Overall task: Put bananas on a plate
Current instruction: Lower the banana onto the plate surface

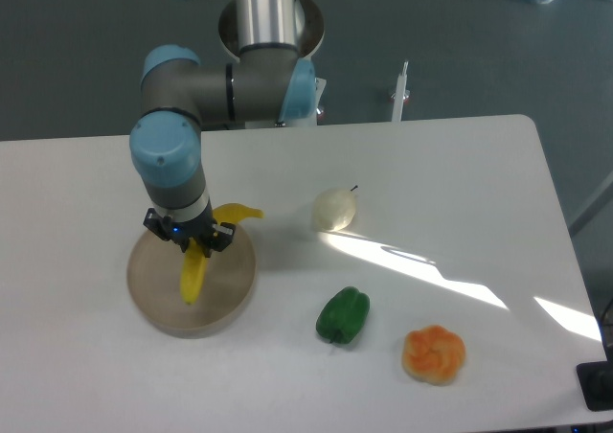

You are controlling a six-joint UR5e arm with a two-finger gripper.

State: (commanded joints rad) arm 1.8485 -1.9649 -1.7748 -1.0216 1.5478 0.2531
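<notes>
The bananas (195, 270) are a small bright yellow V-shaped bunch. One banana hangs down over the plate, the other (239, 213) sticks out to the right past the gripper. The plate (225, 304) is a round beige disc at the front left of the table. My gripper (191, 243) points straight down over the plate and is partly open at the bananas near their joint. I cannot tell whether the lower banana tip touches the plate. The arm's wrist does not hide the fingers from above.
A pale white-yellow fruit (334, 209) lies right of the plate. A green pepper (344, 315) and an orange lumpy fruit (434, 353) lie at the front right. The arm's base (271, 31) stands at the table's back edge.
</notes>
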